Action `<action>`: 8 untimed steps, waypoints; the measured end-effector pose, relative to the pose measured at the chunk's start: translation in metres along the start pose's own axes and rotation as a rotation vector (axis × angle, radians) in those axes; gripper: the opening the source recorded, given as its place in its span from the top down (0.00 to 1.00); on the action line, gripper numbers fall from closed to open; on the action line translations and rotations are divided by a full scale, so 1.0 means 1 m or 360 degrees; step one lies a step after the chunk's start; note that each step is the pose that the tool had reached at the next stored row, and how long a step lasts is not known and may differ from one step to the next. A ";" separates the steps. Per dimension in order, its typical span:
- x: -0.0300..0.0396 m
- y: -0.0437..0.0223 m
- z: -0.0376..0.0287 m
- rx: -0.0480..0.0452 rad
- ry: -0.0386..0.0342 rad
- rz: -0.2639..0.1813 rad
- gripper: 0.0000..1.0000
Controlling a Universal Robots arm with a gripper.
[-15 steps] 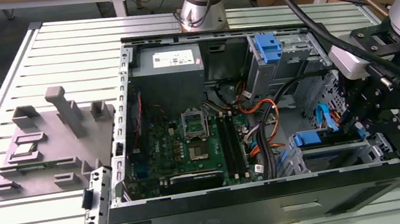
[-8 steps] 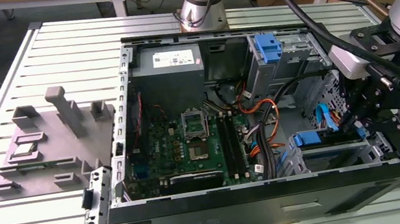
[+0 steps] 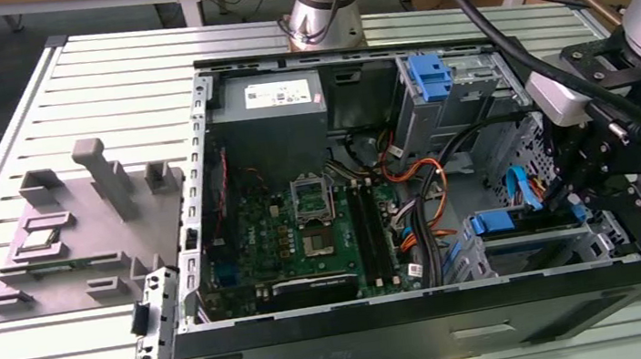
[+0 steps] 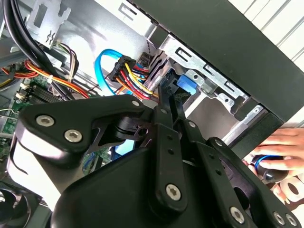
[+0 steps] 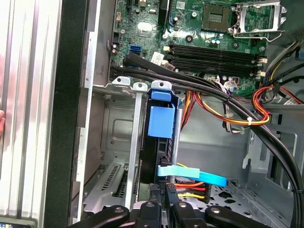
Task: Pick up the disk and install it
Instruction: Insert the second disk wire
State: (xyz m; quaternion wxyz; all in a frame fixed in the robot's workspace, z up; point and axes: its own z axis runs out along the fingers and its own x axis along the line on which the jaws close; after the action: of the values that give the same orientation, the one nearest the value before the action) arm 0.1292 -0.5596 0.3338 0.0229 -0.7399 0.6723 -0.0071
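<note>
Item: the disk [image 5: 160,142], standing on edge in a slot of the metal drive cage [image 5: 135,142] at the near corner of the open computer case [image 3: 437,326], on the exterior view's right. Visible faces: a blue plastic rail and tab along its upper end, and a dark narrow edge below. The broad silver side and label are turned away between the cage walls. In the exterior view the disk [image 3: 507,223] shows as a blue strip on top of the cage. Attached nearby: a light blue flat data cable [image 5: 190,175] crossing just below the disk, and red, yellow and orange power wires [image 5: 228,111] looping beside it. Item: the gripper [image 5: 166,191], black, reaching into the case from the exterior view's right [image 3: 567,195]. Its fingers [image 4: 164,111] are drawn narrow, nearly together, with their tips at the disk's cable end [image 4: 186,86]. Whether they press on it or stop just short cannot be told. Item: green motherboard [image 3: 302,228] with empty processor socket, left of the cage. Item: grey power supply [image 3: 268,103] at the far left inside corner. Item: a second blue latch [image 3: 431,74] at the far right. Item: grey fixture tray [image 3: 71,238] on the slatted desk [image 3: 102,96], left of the case. Item: a person's hand [image 4: 280,147] resting outside the case wall.
</note>
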 end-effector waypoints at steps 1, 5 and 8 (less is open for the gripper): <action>0.0000 0.0000 0.0000 0.0000 0.0000 0.0001 0.84; -0.0002 0.0000 -0.0001 0.0000 0.0000 0.0006 0.84; -0.0002 0.0000 0.0001 0.0000 0.0001 0.0009 0.84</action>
State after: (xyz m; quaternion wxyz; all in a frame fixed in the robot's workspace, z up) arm 0.1292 -0.5594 0.3336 0.0227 -0.7380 0.6744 -0.0073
